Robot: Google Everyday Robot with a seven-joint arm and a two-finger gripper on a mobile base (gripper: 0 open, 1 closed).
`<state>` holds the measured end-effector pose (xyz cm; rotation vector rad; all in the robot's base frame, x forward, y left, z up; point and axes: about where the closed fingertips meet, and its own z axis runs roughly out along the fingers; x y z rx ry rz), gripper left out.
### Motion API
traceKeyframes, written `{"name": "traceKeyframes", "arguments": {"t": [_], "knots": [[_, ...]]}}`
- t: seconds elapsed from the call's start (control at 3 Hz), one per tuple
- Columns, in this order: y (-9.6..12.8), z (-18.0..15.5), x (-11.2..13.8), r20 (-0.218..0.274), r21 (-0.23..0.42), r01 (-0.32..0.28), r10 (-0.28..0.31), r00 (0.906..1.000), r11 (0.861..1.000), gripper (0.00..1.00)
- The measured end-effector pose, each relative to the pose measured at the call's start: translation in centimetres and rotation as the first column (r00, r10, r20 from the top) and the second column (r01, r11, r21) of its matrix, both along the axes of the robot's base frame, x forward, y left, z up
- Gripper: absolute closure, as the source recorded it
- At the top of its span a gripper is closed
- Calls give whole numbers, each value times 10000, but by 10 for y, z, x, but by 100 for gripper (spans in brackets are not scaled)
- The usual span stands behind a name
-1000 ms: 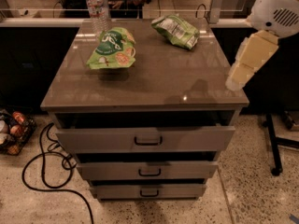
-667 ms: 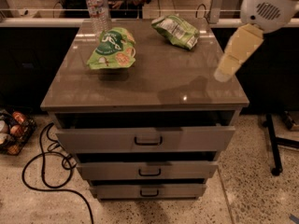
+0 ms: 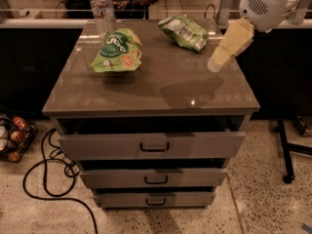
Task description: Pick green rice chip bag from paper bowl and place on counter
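Observation:
The green rice chip bag [image 3: 117, 50] is bright green with white lettering and tan chip pictures. It lies raised at the back left of the counter [image 3: 161, 89]. The paper bowl is hidden under it. My gripper [image 3: 214, 64] is cream-coloured and hangs from a white arm [image 3: 265, 4] at the upper right. It points down-left above the counter's right side, well to the right of the bag and holding nothing that I can see.
A duller green bag [image 3: 184, 32] with a white label lies at the back, right of centre. A water bottle [image 3: 101, 9] stands behind the chip bag. The top drawer [image 3: 151, 145] is slightly open. Cables [image 3: 48, 179] and a basket [image 3: 12, 138] lie on the floor at left; a stand leg [image 3: 286, 152] is at right.
My gripper has moved left and farther in over the counter's right side. The bags and the bottle have not moved.

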<state>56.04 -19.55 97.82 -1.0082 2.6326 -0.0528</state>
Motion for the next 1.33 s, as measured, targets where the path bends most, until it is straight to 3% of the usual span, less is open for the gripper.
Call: {"name": "traceKeyframes", "arguments": {"t": [0.33, 0.67, 1.0, 1.33], "knots": [[-1, -6, 9, -37, 427, 1259, -1259, 9920, 9911, 0], [-1, -6, 9, -36, 427, 1259, -1259, 9920, 9911, 0], [23, -7, 31, 11, 573, 1373, -1375, 9905, 9889, 0], [70, -8, 71, -197, 1054, 1823, -1812, 9832, 9776, 0]]}}
